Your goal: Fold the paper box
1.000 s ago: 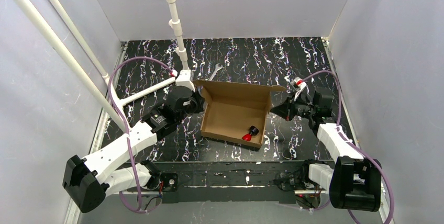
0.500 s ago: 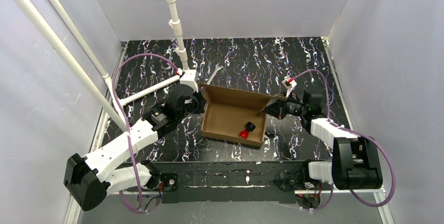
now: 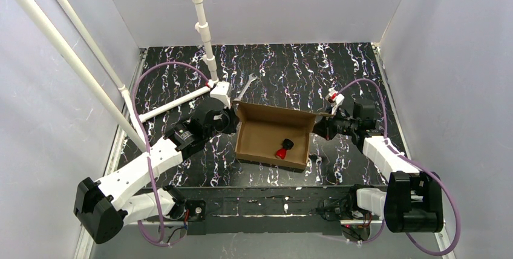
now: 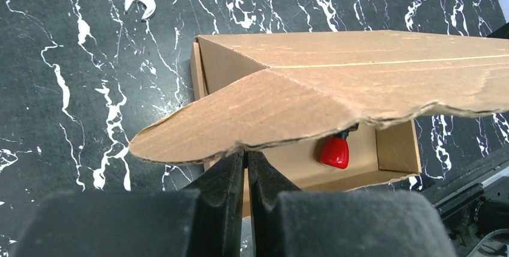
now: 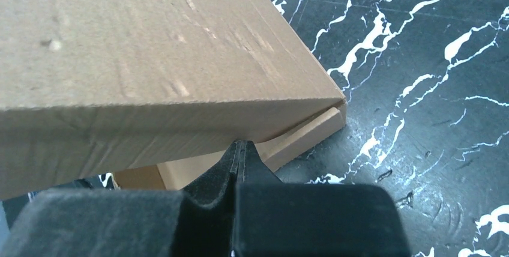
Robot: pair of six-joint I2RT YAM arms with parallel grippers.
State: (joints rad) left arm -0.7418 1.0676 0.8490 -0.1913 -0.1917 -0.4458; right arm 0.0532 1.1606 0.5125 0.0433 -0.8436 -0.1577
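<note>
The brown cardboard paper box (image 3: 264, 134) sits mid-table with its tray open and its hinged lid (image 4: 360, 71) standing up along the far wall and leaning over the tray. My left gripper (image 3: 231, 120) is shut at the box's left far corner, and its tips (image 4: 246, 154) touch the edge of the lid's rounded side flap (image 4: 240, 119). My right gripper (image 3: 316, 127) is shut at the right far corner, and its tips (image 5: 240, 144) press against the lid's edge (image 5: 138, 47). Neither gripper clamps the cardboard.
A small red and black object (image 3: 282, 150) lies inside the tray and also shows in the left wrist view (image 4: 334, 152). A metal wrench (image 3: 245, 85) lies on the table behind the box. White pipes (image 3: 202, 29) stand at the back left.
The lid was already standing nearly upright. My right gripper stayed at the box's right corner. The left gripper shifted slightly with the box. The red object slid a little left.
</note>
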